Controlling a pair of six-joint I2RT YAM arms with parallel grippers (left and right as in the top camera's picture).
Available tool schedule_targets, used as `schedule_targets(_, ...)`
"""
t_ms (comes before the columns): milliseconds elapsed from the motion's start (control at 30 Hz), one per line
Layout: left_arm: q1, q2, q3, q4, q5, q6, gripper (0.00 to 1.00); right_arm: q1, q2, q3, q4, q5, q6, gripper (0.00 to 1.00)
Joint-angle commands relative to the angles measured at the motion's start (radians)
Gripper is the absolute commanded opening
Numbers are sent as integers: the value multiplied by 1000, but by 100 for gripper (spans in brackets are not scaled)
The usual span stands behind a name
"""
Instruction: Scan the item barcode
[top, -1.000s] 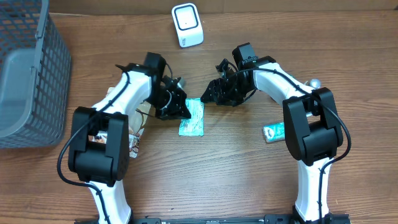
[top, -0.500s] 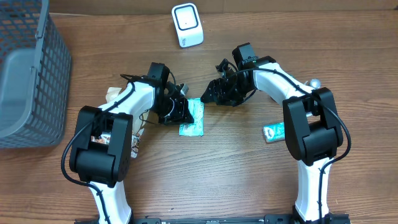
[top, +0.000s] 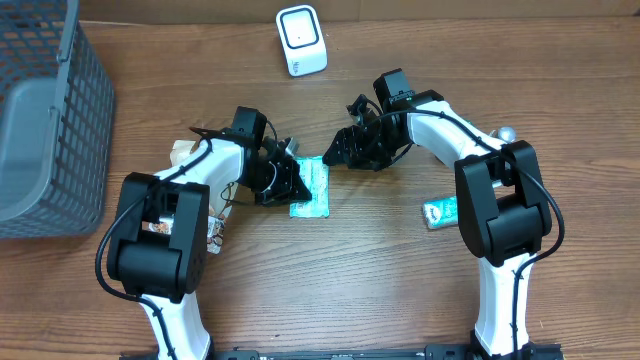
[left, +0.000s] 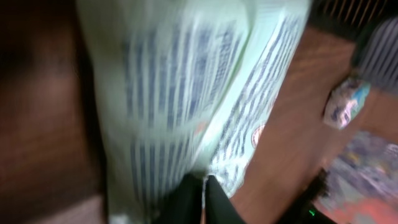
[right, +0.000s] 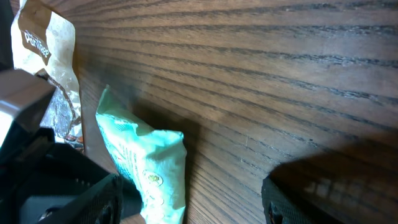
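A pale green packet (top: 311, 189) lies flat on the wooden table between the two arms. Its printed face fills the left wrist view as a blurred green packet (left: 186, 87). My left gripper (top: 287, 182) sits at the packet's left edge, jaws nearly together and pressing on that edge (left: 204, 186). My right gripper (top: 337, 152) hovers just past the packet's far right corner and stands open. In the right wrist view the packet (right: 146, 162) lies beside the left finger (right: 87, 199). The white scanner (top: 301, 40) stands at the back, apart from both grippers.
A grey mesh basket (top: 45, 120) takes up the left edge. Snack packets (top: 186, 155) lie under the left arm, and one of them shows as a brown-and-white bag (right: 43, 50). Another small green packet (top: 438, 212) lies by the right arm's base.
My left gripper has moved down onto the packet's left edge. The right arm has not moved.
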Motion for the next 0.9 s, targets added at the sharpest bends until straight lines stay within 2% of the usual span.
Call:
schedule_targets(0,46,21,93,-63,31,25,15,5,15,-13,3,13,-10,69)
schedule_targets(167,70,16,212,-182,10,57,16,5,15,-13,3,36,-10,69)
schedule_targets(300,61,17,213,-229,-53,56,15,5,15,-13,5,36,-9,69)
schedule_targets(533,16,18,152,-229,-214,27,9,5,15,-13,13,36,-9,69)
schedule_targets(867,10,20,134,-194,-214,15,11,5,15,-13,10,36,-9,70)
